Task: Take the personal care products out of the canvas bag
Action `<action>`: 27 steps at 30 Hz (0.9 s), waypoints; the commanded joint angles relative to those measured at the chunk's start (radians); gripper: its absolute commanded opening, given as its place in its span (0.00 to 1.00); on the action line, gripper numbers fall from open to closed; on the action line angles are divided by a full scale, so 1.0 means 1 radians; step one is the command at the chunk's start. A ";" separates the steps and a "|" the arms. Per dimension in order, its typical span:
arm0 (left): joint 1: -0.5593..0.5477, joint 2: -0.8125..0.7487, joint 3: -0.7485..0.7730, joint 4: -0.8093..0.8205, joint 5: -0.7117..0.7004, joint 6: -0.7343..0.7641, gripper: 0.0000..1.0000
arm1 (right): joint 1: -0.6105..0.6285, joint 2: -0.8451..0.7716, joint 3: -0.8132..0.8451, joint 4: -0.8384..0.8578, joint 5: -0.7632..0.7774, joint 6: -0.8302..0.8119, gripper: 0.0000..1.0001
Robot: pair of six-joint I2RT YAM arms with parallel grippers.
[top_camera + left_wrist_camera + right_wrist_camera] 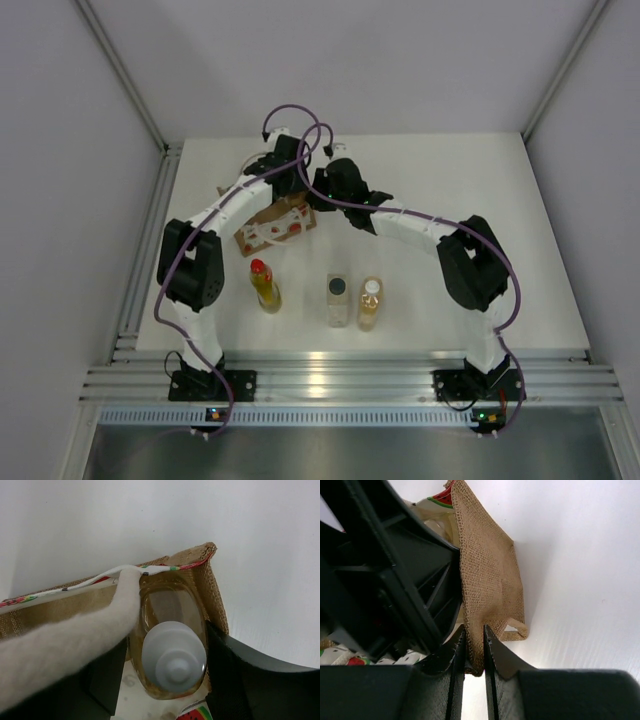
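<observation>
The canvas bag stands at the back of the table, its open mouth facing up. My left gripper reaches into its mouth. In the left wrist view my left gripper has a finger against each side of a white-capped bottle of amber liquid inside the bag. A white handle crosses in front. My right gripper is shut on the bag's burlap edge; it also shows in the top view. A red-capped bottle, a squarish dark-capped bottle and a white-capped bottle stand on the table.
The three bottles stand in a row near the front edge of the white table. White walls close in the left, right and back. The left arm's black gripper body sits close beside my right fingers.
</observation>
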 commanded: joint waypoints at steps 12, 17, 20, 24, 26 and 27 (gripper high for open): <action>0.016 -0.003 0.043 0.009 0.025 0.024 0.00 | 0.024 0.000 0.020 0.003 -0.041 -0.010 0.04; 0.018 -0.054 0.088 -0.043 0.009 0.039 0.00 | 0.024 0.001 0.024 0.003 -0.047 0.005 0.04; 0.019 -0.088 0.122 -0.065 -0.001 0.047 0.00 | 0.024 0.003 0.030 0.004 -0.046 0.034 0.03; 0.027 -0.120 0.150 -0.080 0.006 0.045 0.00 | 0.024 0.004 0.030 0.018 -0.038 0.097 0.03; 0.030 -0.135 0.154 -0.085 0.025 0.042 0.00 | 0.024 0.001 0.029 0.020 -0.026 0.114 0.03; 0.032 -0.141 0.155 -0.085 0.028 0.041 0.00 | 0.024 -0.002 0.027 0.020 -0.020 0.132 0.03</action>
